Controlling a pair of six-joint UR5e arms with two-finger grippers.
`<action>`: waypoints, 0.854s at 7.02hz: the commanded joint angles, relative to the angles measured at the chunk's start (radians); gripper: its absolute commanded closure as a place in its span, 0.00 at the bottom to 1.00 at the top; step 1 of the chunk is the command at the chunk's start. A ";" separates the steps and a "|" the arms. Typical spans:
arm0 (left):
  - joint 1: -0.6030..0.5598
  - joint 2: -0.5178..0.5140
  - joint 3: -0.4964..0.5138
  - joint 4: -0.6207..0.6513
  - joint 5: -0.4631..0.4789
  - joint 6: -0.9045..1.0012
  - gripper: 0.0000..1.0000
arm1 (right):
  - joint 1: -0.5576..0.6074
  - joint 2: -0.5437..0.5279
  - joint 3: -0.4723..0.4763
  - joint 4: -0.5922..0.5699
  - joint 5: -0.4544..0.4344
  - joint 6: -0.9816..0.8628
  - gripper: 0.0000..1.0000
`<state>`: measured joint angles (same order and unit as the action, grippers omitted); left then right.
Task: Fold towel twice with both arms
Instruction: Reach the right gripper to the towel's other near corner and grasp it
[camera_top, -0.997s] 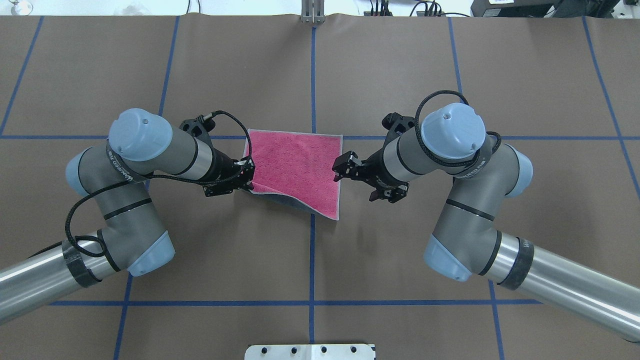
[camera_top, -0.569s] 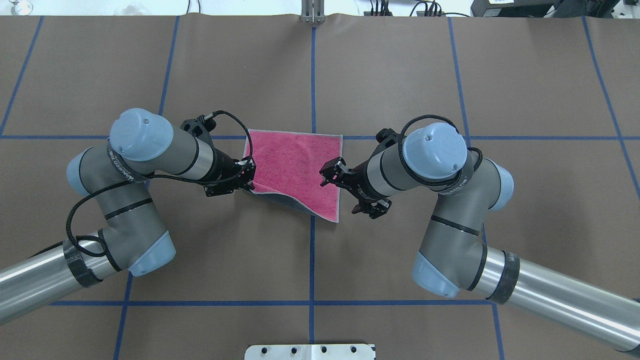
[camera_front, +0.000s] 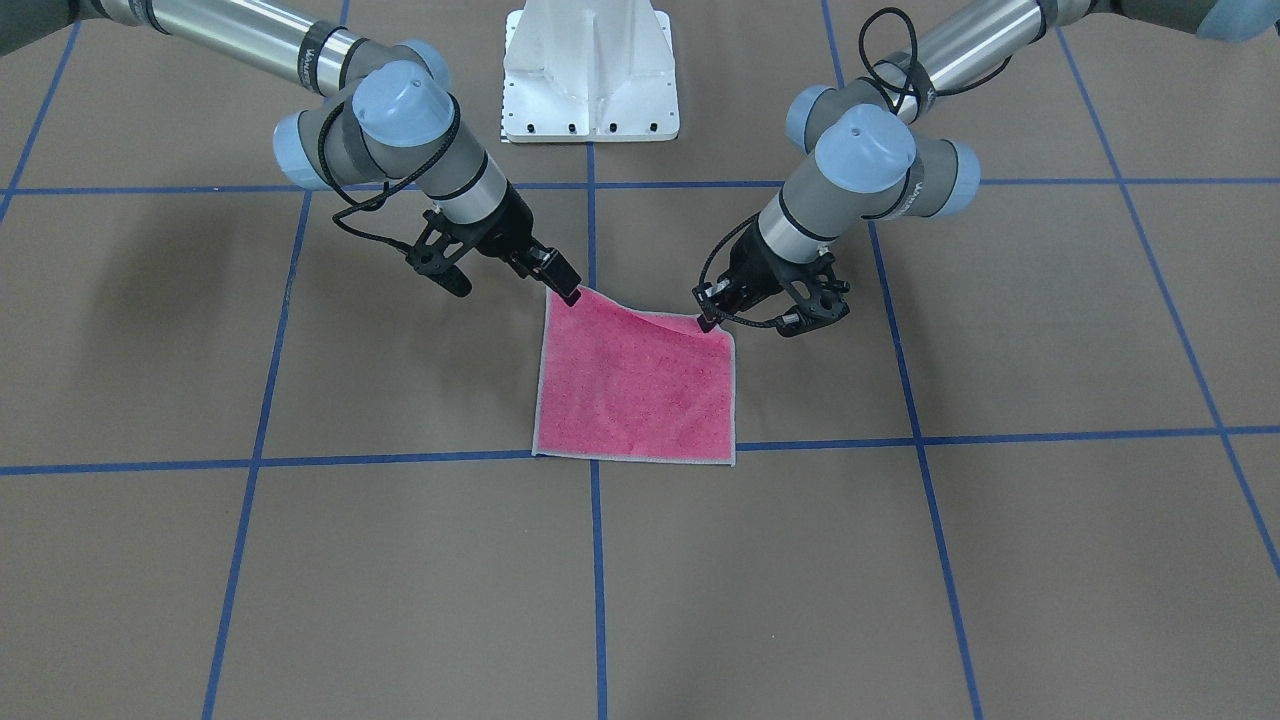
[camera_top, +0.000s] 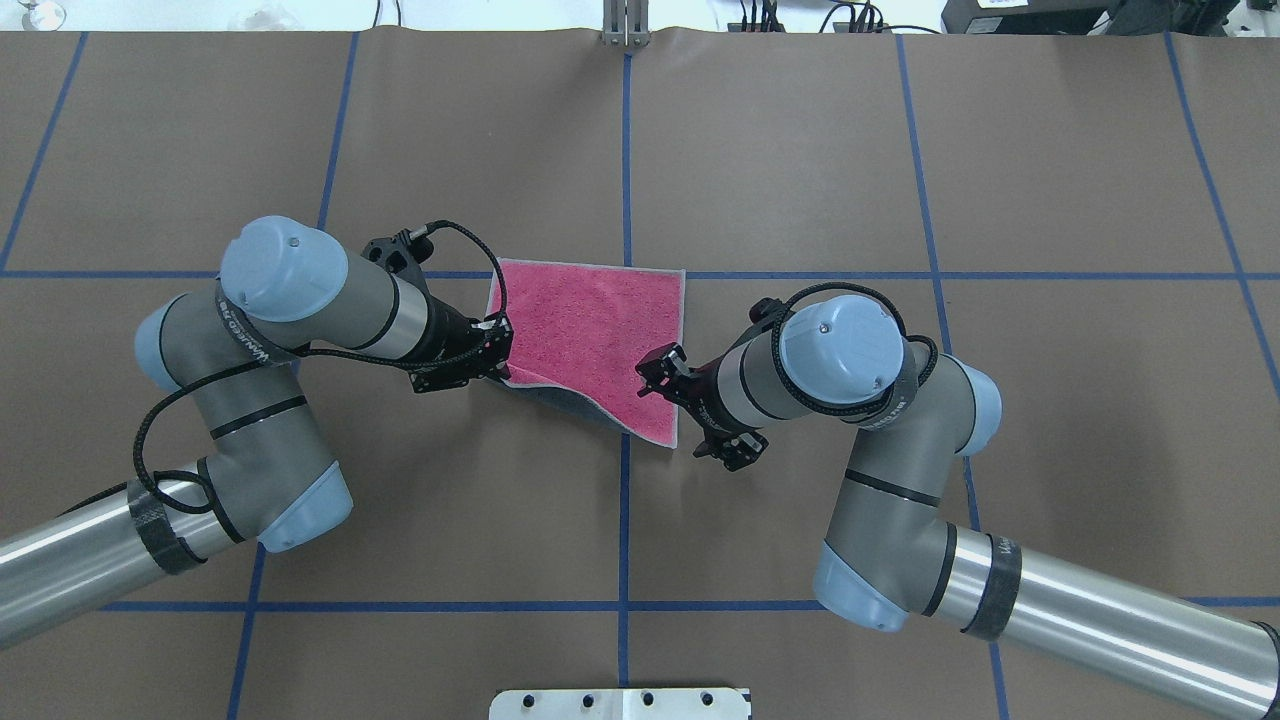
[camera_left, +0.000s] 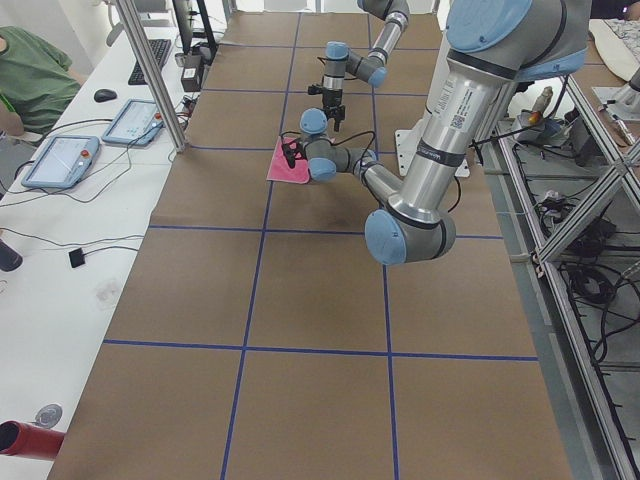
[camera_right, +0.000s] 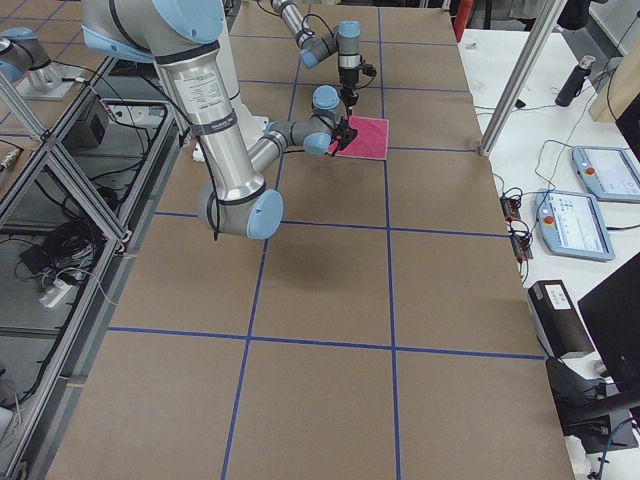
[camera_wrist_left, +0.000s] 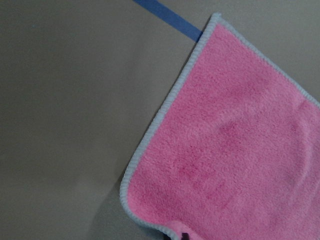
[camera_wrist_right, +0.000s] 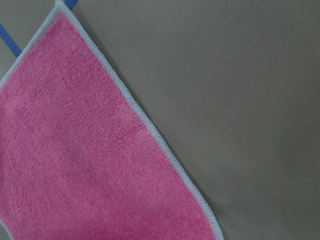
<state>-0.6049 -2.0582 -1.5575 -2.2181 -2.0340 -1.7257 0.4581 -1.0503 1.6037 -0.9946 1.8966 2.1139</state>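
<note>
Towel (camera_top: 590, 325): near-left corner held raised by left jaws; right jaws, parted, brought closer over near-right corner.

Towel (camera_top: 590, 335) on desk (camera_top: 800, 150) centre, ahead of robot base (camera_front: 590, 70). Towel straddles centre tape line (camera_top: 626, 150), mostly on robot's left of it. Far edge along cross tape line (camera_top: 1000, 275). Left hand (camera_top: 497, 352) at towel's near left corner; corner raised off desk. Right hand (camera_top: 652, 368) over towel's right part, by near right corner. Towel between both hands.
</note>
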 joint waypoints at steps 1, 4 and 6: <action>-0.001 0.001 0.000 0.000 0.000 0.000 1.00 | -0.015 -0.002 -0.001 0.002 -0.002 0.009 0.02; -0.001 0.001 0.000 0.000 0.000 0.000 1.00 | -0.033 -0.002 -0.005 0.001 -0.034 0.008 0.15; -0.001 0.000 0.002 0.000 0.000 0.000 1.00 | -0.033 -0.004 -0.005 0.002 -0.036 0.006 0.27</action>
<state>-0.6059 -2.0579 -1.5560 -2.2182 -2.0341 -1.7257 0.4255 -1.0531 1.5990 -0.9937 1.8627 2.1212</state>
